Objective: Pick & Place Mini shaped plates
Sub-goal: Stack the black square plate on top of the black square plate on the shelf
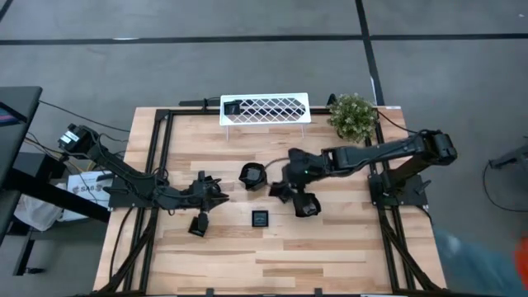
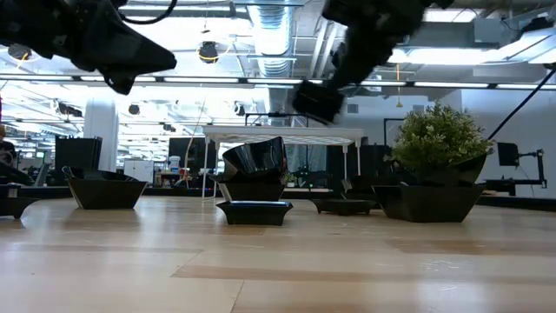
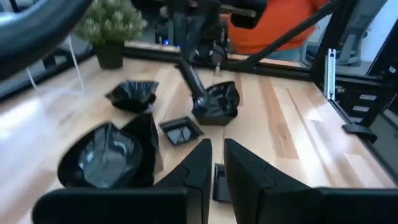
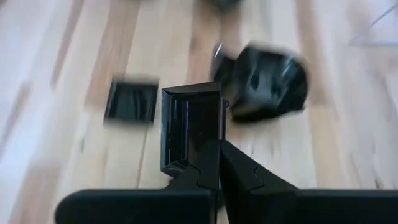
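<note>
The right hand is closed tight on the rim of a square black plate, holding it above the wooden surface near the middle. A flat square plate and a deeper plate lie nearby. The left hand hovers at the left with its fingers narrowly parted, gripping nothing visible.

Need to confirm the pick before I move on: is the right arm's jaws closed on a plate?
Yes, in the right wrist view the right gripper is pinched shut on the rim of a square black plate, lifted above the table.
</note>
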`<action>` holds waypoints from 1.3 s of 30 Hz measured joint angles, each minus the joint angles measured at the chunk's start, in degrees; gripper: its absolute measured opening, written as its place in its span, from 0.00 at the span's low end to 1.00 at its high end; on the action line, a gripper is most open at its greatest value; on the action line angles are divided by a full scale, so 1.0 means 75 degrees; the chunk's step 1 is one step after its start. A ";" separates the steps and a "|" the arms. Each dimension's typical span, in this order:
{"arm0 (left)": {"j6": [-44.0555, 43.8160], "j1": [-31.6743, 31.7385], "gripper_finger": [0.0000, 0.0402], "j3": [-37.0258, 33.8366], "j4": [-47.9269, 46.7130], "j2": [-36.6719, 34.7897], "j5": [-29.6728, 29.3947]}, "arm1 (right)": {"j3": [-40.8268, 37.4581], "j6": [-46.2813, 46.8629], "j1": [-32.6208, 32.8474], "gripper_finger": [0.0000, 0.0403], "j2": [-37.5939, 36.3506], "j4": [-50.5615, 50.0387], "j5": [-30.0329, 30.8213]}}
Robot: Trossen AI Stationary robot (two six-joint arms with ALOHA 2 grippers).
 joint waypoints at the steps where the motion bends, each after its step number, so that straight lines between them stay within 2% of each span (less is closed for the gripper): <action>1: 0.0189 -0.0003 0.11 0.0000 0.0056 0.0000 -0.0072 | 0.0000 0.0164 -0.0049 0.00 0.0000 0.0280 0.0001; 7: 0.0818 0.0000 0.11 0.0000 0.0229 0.0000 -0.1418 | 0.0000 0.0985 -0.0306 0.00 0.0015 0.1890 -0.0001; 11: 0.2087 0.0000 0.13 0.0001 0.0266 0.0000 -0.1932 | 0.0000 0.1819 -0.0604 0.00 0.0017 0.2478 0.0002; 15: 0.3458 0.0000 0.18 0.0182 0.0303 0.0000 -0.2381 | 0.0000 0.2856 -0.1058 0.00 0.0017 0.2523 0.0001; 20: 0.5484 0.0056 0.24 0.0636 0.0302 0.0015 -0.2483 | 0.0000 0.3576 -0.1621 0.00 0.0020 0.2523 0.0002; 25: 0.7156 0.0588 0.29 0.1003 0.0304 0.0331 -0.2696 | 0.0000 0.3961 -0.1927 0.00 0.0020 0.2739 0.0005; 31: 0.8622 0.1238 0.31 0.1623 0.0307 0.1656 -0.2701 | 0.0000 0.4191 -0.1921 0.00 0.0020 0.3070 -0.0003; 35: 0.9282 0.1307 0.31 0.2038 0.0372 0.2408 -0.2661 | 0.0000 0.4390 -0.1915 0.00 0.0020 0.2735 -0.0035; 39: 0.9611 0.1306 0.30 0.2321 0.0411 0.2761 -0.2669 | 0.0000 0.4392 -0.1918 0.00 0.0023 0.2307 -0.0031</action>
